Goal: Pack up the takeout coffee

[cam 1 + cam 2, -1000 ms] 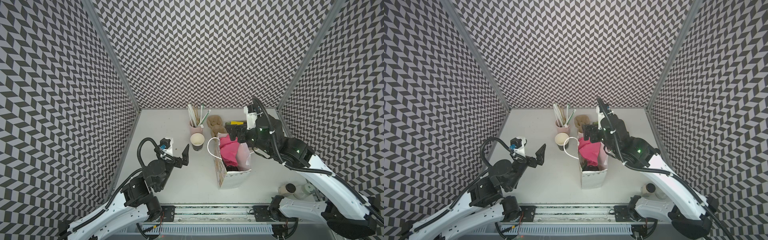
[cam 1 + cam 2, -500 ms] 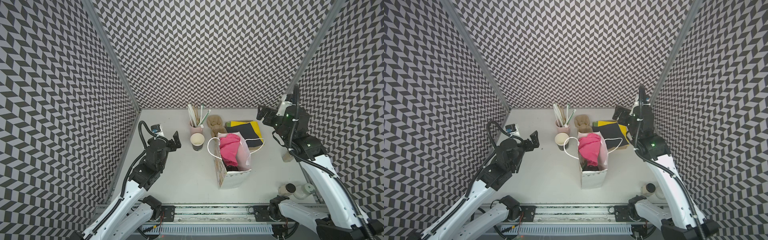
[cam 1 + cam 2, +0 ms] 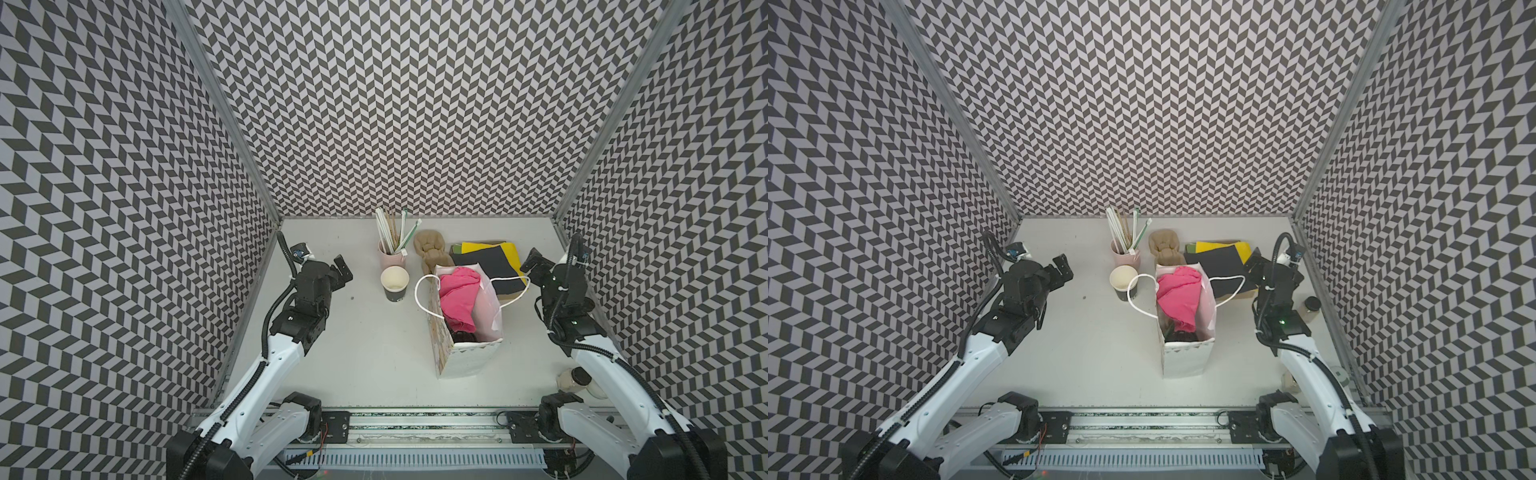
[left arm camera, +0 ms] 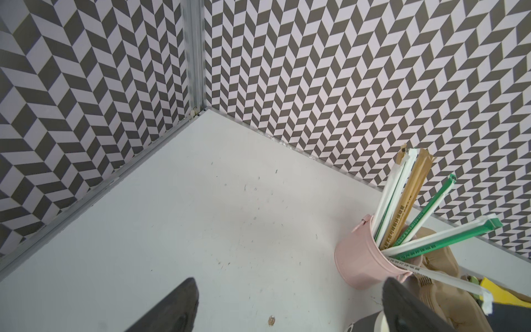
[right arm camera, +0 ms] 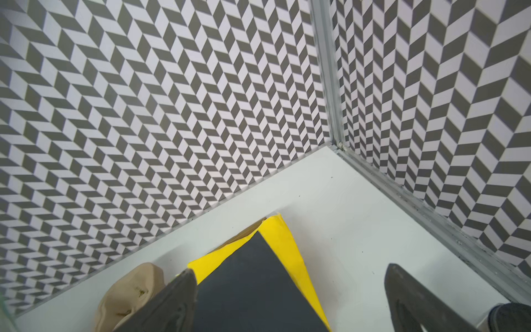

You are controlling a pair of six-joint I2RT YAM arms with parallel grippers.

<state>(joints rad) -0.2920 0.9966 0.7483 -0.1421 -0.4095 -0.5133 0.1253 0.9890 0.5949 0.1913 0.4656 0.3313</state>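
Left fingers spread wide, empty, near pink cup; right fingers spread wide, empty, beside black sheet

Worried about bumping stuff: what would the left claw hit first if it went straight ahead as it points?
Probably the bare table near the back wall. From the left claw the way looks free, but the pink straw cup sits close beside it; depth unclear.

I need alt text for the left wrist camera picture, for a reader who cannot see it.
A pink cup holding wrapped straws, white, tan and green, stands on a white table beside a chevron-patterned wall. The left gripper is open and empty, close to the camera.
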